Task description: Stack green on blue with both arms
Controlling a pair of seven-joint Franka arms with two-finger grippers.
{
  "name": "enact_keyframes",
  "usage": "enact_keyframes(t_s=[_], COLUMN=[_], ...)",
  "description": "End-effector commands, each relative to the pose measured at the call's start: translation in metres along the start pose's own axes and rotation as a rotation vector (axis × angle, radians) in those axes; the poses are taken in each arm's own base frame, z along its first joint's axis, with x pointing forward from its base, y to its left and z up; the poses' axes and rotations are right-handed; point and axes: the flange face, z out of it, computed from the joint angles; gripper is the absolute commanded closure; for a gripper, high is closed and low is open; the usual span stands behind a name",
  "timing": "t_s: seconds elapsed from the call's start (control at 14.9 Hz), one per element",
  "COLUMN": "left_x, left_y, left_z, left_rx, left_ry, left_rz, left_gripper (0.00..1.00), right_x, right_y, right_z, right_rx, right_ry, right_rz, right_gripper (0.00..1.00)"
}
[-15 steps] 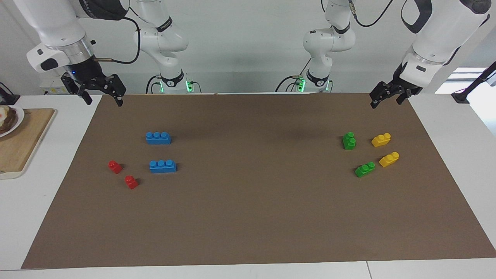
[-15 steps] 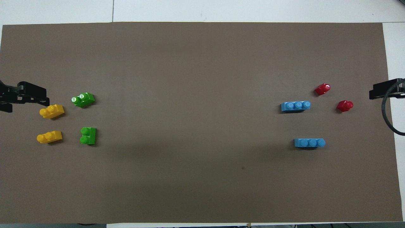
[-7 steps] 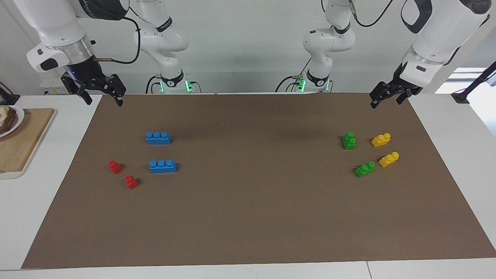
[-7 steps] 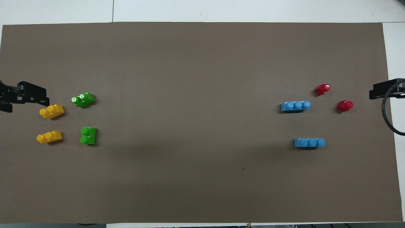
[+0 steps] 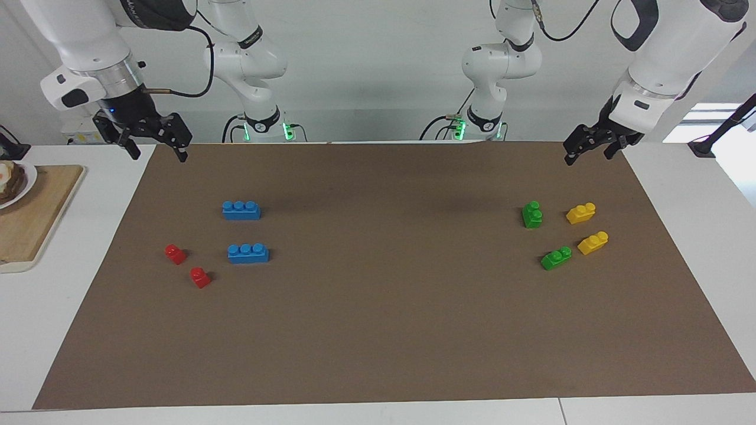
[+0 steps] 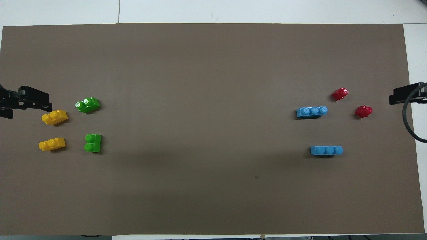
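Two green bricks [image 5: 532,215] [image 5: 556,258] lie on the brown mat toward the left arm's end, also in the overhead view [image 6: 87,104] [image 6: 93,142]. Two blue bricks [image 5: 241,210] [image 5: 248,253] lie toward the right arm's end, also in the overhead view [image 6: 311,111] [image 6: 326,150]. My left gripper [image 5: 587,156] is open and empty, raised over the mat's left edge near the green and yellow bricks. My right gripper [image 5: 159,154] is open and empty, raised over the mat's right edge. Neither touches a brick.
Two yellow bricks [image 5: 580,213] [image 5: 593,242] lie beside the green ones. Two red bricks [image 5: 175,254] [image 5: 200,277] lie beside the blue ones. A wooden board [image 5: 35,218] with a plate [image 5: 12,183] stands off the mat at the right arm's end.
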Motion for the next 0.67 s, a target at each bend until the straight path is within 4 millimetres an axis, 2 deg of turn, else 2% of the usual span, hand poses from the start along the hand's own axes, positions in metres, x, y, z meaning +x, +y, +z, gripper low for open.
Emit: enact_keyframes(t_s=[0.0, 0.33, 0.47, 0.6], left_x=[-0.004, -0.01, -0.014, -0.018], left_y=[-0.003, -0.006, -0.009, -0.011], left_z=[-0.001, 0.001, 0.011, 0.032], left_rx=[0.012, 0.016, 0.014, 0.013], left_ry=[0.013, 0.004, 0.016, 0.042], left_rz=[0.008, -0.023, -0.019, -0.019], left_gripper=[0.0, 0.0, 0.0, 0.0], right_x=[-0.006, -0.007, -0.007, -0.006], right_y=[0.005, 0.005, 0.004, 0.005], right_z=[-0.002, -0.003, -0.003, -0.002], right_rx=[-0.002, -0.002, -0.002, -0.002], right_ry=[-0.012, -0.01, -0.01, -0.012], right_rz=[-0.006, -0.008, -0.008, -0.008], right_gripper=[0.0, 0.0, 0.0, 0.0])
